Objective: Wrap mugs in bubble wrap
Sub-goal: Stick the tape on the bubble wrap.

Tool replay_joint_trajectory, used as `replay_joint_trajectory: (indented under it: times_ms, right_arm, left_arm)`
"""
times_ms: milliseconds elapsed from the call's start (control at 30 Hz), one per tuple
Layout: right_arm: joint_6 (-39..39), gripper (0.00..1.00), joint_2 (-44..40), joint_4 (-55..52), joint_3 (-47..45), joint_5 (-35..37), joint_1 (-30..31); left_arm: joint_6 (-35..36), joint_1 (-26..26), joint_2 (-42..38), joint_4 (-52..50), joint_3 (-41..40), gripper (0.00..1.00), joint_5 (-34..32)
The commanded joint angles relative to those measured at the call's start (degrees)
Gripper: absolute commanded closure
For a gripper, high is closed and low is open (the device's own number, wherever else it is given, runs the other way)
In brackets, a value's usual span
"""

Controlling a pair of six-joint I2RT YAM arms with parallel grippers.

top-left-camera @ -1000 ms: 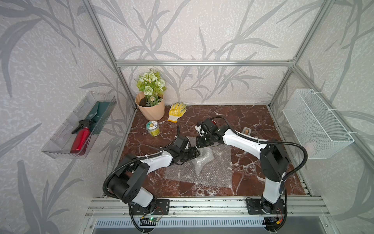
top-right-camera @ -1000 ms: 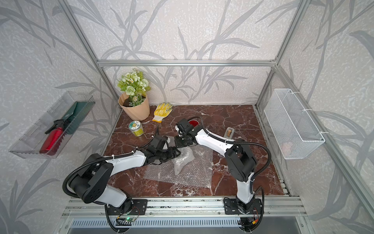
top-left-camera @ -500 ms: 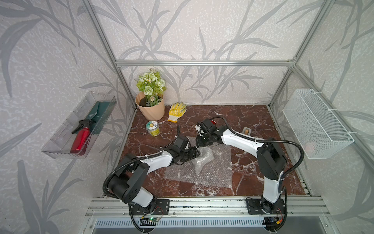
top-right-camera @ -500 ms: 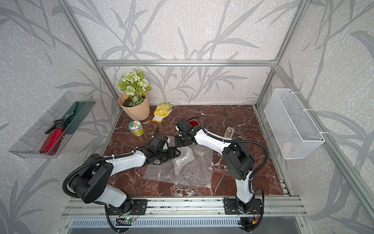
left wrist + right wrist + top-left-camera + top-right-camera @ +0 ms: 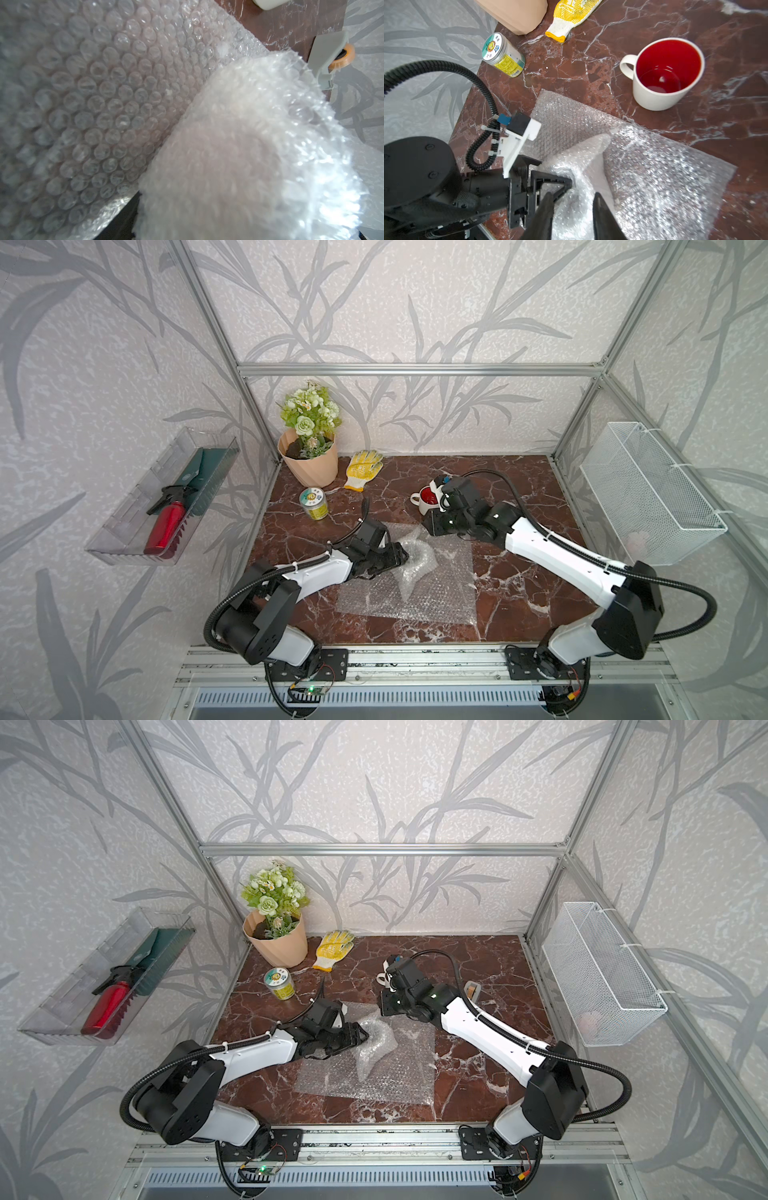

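A white mug (image 5: 428,499) with a red inside (image 5: 668,72) stands upright on the marble floor, just beyond the far edge of the bubble wrap (image 5: 436,589) (image 5: 395,1073). That sheet lies flat, with a rolled, bunched-up part (image 5: 417,556) (image 5: 249,145) near its middle. My left gripper (image 5: 401,558) (image 5: 363,1036) is shut on this bunched part, and what the roll holds is hidden. My right gripper (image 5: 573,199) hovers over the same roll with its fingers apart and nothing between them. Only the mug's handle (image 5: 381,978) shows past the right wrist in a top view.
A potted plant (image 5: 309,464), a yellow-dotted glove (image 5: 363,468) and a green-labelled tin (image 5: 313,504) stand at the back left. A tape dispenser (image 5: 471,990) lies behind the right arm. A wire basket (image 5: 648,493) hangs on the right wall, a clear tray (image 5: 162,497) on the left.
My right gripper's jaws have opened and let go of the wrap. The right arm has risen, the left has hardly moved, and the left gripper keeps its hold on the roll.
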Motion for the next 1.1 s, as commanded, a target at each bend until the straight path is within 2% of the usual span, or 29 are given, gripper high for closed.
replay_joint_trajectory:
  times_ms: [0, 233, 500, 833, 900, 1000, 1067]
  right_arm:
    - [0.34, 0.64, -1.20, -2.49, -5.03, 3.01, -0.16]
    - [1.09, 0.63, -3.80, -1.12, -10.10, 2.06, -0.20]
    - [1.45, 0.57, -4.77, -0.44, -10.67, 2.12, 0.27]
    - [2.33, 0.50, -3.36, 0.38, -10.94, 3.39, 4.86]
    - [2.45, 0.45, -1.48, -0.39, -9.18, 3.88, 5.99]
    - [2.75, 0.25, 1.14, -1.66, -6.54, 5.89, 6.43]
    - [2.47, 0.16, 3.27, -2.89, -4.33, 7.39, 6.38]
  left_arm:
    - [0.75, -0.34, -2.07, -6.69, 1.26, 0.30, -1.19]
    - [0.70, -0.34, -5.90, -10.51, 3.28, 0.26, -2.19]
    - [0.84, -0.40, -9.62, -14.25, 3.88, 0.25, -3.60]
    - [2.00, -0.66, -20.30, -18.82, 0.98, 0.23, -5.37]
    - [2.19, -0.63, -21.29, -18.37, 0.05, 0.22, -5.68]
    - [2.24, -0.65, -20.78, -17.93, 0.07, 0.22, -5.30]
    - [1.94, -0.71, -20.41, -17.19, 0.08, 0.22, -5.02]
